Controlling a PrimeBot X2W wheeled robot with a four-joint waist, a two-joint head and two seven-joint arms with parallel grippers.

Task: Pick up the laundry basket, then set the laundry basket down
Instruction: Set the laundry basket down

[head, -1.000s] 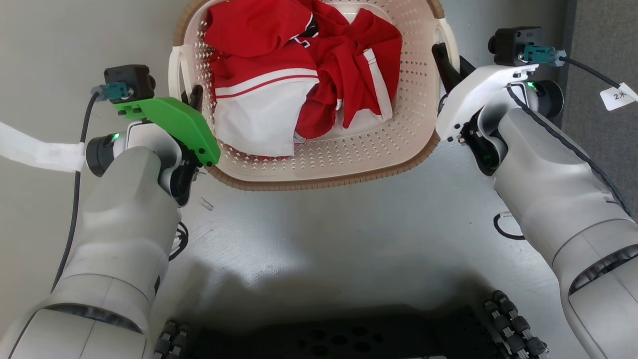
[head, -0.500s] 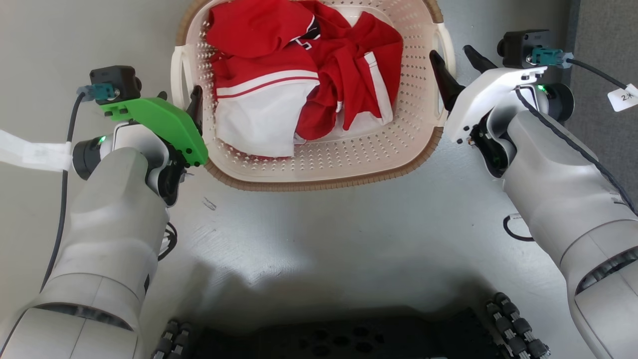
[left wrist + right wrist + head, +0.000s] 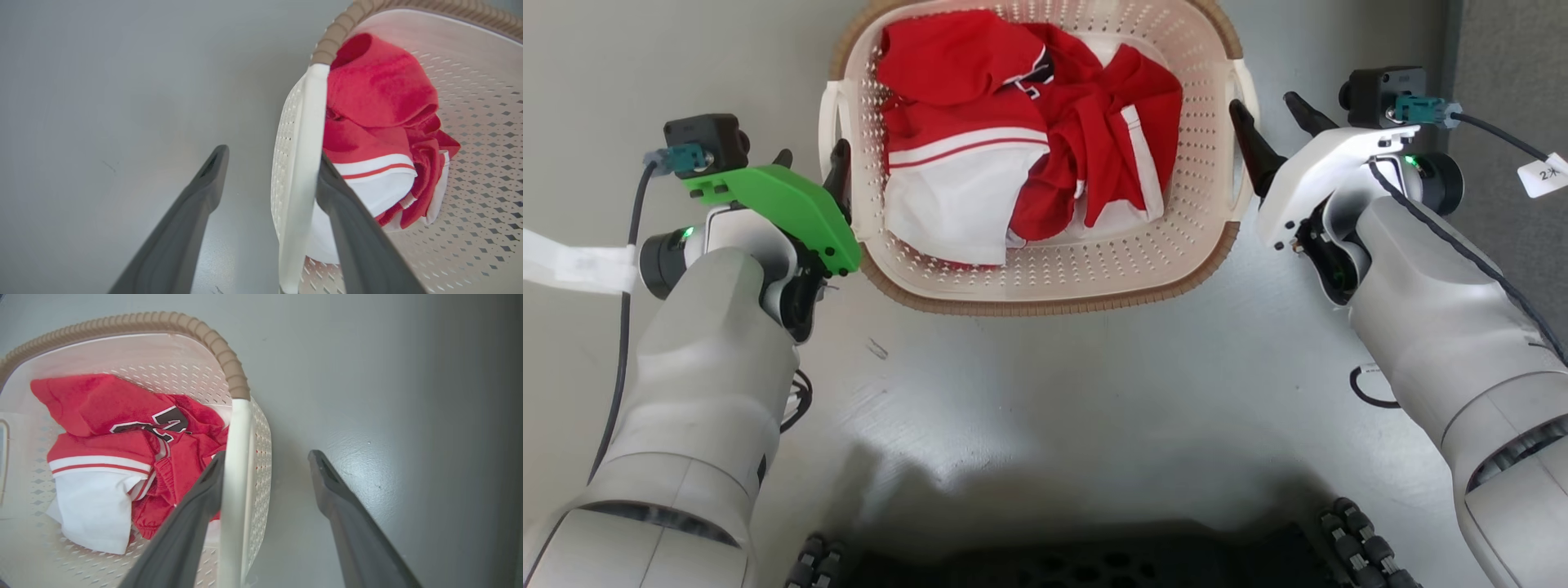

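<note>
On the floor btwn the 2 arms, the laundry basket turns its handles L & R; left gripper and right gripper each straddle 1, jaws apart, inner finger against it, outer clear, both equally near.

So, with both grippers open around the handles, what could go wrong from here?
The left gripper and right gripper, both open, each have one finger inside the basket, past a handle: backing away sideways could hook a handle and drag or tip it. The inner fingers look close to the clothes and might snag them.
</note>
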